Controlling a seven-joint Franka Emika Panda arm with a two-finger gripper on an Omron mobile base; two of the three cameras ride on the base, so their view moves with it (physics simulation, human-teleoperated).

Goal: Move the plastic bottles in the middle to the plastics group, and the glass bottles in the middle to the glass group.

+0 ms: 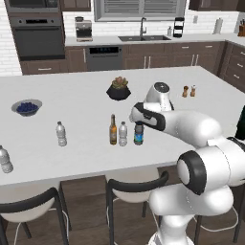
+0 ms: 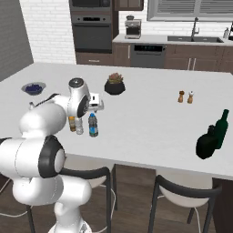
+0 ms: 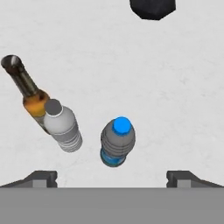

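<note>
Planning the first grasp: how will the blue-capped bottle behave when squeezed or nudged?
The blue-capped bottle is small and upright, so it is probably light and may tip if nudged high. Its round body could slip or turn between the fingers. The clear water bottle stands close beside it, so a tip may knock that.

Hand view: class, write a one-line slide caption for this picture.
Open gripper hovers above three upright bottles on the white counter: blue-capped bottle, clear water bottle, amber glass bottle.
</note>
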